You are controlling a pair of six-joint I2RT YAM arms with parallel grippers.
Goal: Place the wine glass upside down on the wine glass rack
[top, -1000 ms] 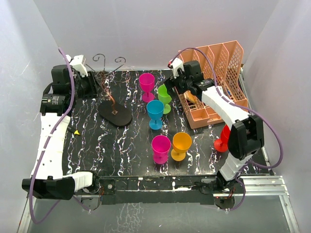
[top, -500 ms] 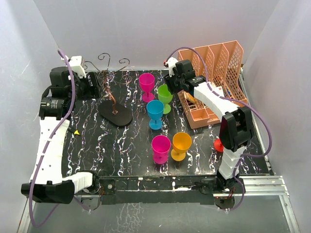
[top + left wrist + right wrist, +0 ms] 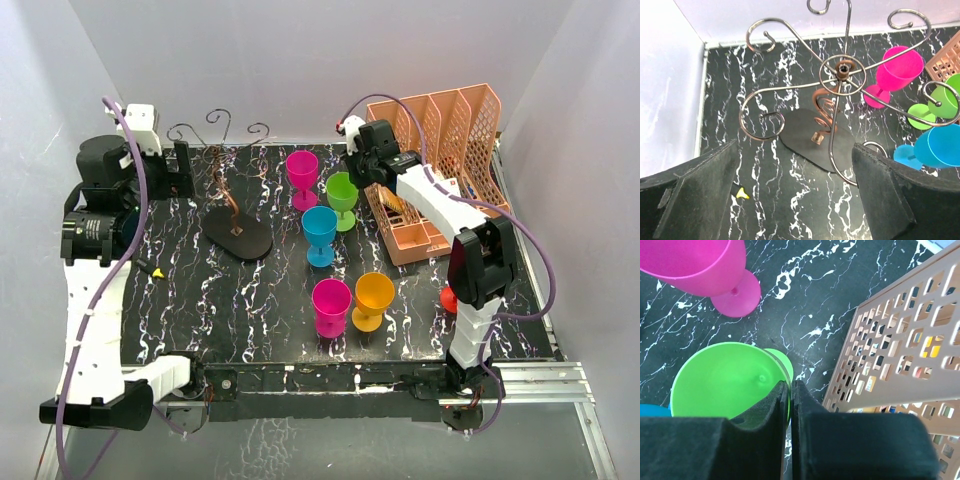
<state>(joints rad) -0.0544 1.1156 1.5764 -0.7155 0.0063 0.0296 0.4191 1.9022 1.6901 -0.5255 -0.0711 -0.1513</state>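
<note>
The left gripper [image 3: 795, 146], jaws now spread wide, hangs empty over the curled-wire wine glass rack [image 3: 842, 75], its far curl cut off, while the right gripper [image 3: 789, 390], open a second ago, has pinched the rim of the lime-green plastic wine glass [image 3: 725, 380] beside the peach slotted organizer [image 3: 900, 340], stem hidden.

Plain white walls [image 3: 300, 60], black marbled table [image 3: 200, 310]

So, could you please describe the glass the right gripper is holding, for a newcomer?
Find the peach slotted organizer at the back right. Just left of it stands the green glass, its rim pinched by the right gripper. Its neighbours are a pink glass and a blue glass.
</note>
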